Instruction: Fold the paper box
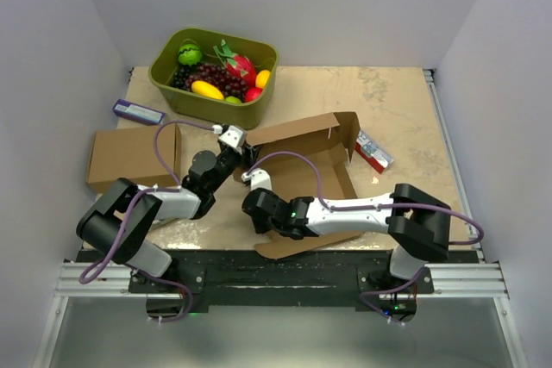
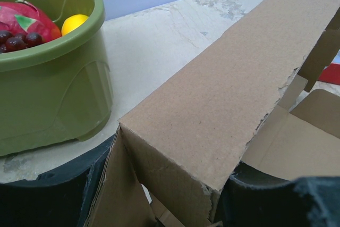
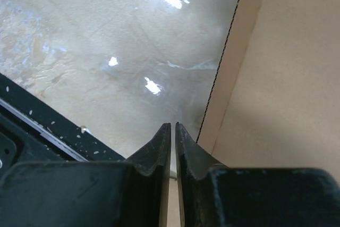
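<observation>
Counting: two cardboard boxes, one tub, two small packets, two grippers. The paper box [image 1: 315, 157] is lying open at table centre, with its lid standing up at 12 o'clock and its near end reaching over the 6 o'clock edge. The other cardboard box [image 1: 134, 157] is sitting closed at 9 o'clock. The green tub [image 1: 200, 108] of fruit is at 11, the purple packet [image 1: 138, 112] at 10 and the red packet [image 1: 373, 151] at 3. The left gripper [image 2: 167, 198] is clamping the paper box's folded wall, fingers mid-wide. The right gripper [image 3: 173, 127] is hovering over bare table [image 3: 106, 78] beside the box's left edge. Its fingers are nearly touching; they are pinching nothing. Open tabletop is showing at 1 to 2 o'clock.
</observation>
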`<state>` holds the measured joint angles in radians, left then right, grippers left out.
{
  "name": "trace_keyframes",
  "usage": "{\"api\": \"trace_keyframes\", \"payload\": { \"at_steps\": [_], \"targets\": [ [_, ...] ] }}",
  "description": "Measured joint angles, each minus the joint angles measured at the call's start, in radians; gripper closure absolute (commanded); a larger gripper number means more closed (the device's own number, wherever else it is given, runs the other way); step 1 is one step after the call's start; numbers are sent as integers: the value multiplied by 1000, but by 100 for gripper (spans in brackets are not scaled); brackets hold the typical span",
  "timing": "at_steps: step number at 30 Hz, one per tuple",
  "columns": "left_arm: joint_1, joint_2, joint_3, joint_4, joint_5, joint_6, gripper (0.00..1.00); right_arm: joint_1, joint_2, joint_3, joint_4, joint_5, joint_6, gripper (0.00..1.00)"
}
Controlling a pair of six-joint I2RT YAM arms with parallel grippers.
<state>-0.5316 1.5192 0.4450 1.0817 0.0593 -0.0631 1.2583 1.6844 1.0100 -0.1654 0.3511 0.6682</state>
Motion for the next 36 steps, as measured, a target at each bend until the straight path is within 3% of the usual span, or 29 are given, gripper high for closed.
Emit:
{"api": "trace_keyframes", "payload": {
  "at_steps": [8, 26, 36],
  "targets": [
    [0, 0, 0, 1, 0, 0, 73, -44, -54, -73, 15, -5, 52, 94],
    [0, 0, 0, 2, 2, -1, 73, -213, -155, -317, 262, -143, 201, 96],
    [-1, 0, 0, 9, 9, -4, 73, -250, -81, -345, 313, -167, 270, 96]
  ]
}}
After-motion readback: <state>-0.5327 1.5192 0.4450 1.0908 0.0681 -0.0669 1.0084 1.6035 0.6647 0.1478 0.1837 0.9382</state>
